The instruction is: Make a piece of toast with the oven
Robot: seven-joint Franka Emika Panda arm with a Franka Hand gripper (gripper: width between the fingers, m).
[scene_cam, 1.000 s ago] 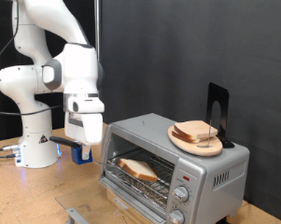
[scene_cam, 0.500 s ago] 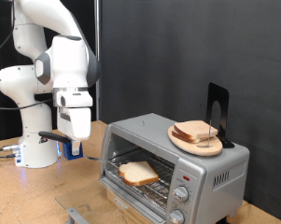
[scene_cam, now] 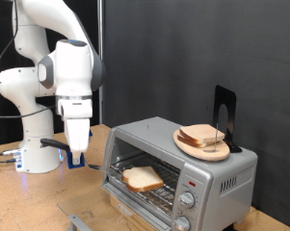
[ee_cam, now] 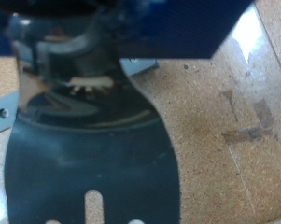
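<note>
The oven (scene_cam: 220,179) stands at the exterior view's right on the wooden table, its front open. The piece of toast (scene_cam: 143,177) lies flat on the wire rack inside. My gripper (scene_cam: 76,156) hangs pointing down at the exterior view's left of the oven, a hand's width clear of its corner and well above the table, with a black-handled spatula in it. The wrist view is blurred. It shows the spatula's dark slotted blade (ee_cam: 93,177) and a blue shape (ee_cam: 168,28) close to the lens over the cork-like table (ee_cam: 229,121), and no clear fingertips.
On top of the oven sits a round wooden plate (scene_cam: 186,145) carrying more bread slices (scene_cam: 200,135), with a black stand (scene_cam: 224,109) behind it. The arm's white base (scene_cam: 39,154) stands at the exterior view's left. The open glass oven door's metal handle shows near the table's front edge.
The arm has shifted slightly towards the exterior view's left, and the hand has turned a little. The toast has stayed on the rack.
</note>
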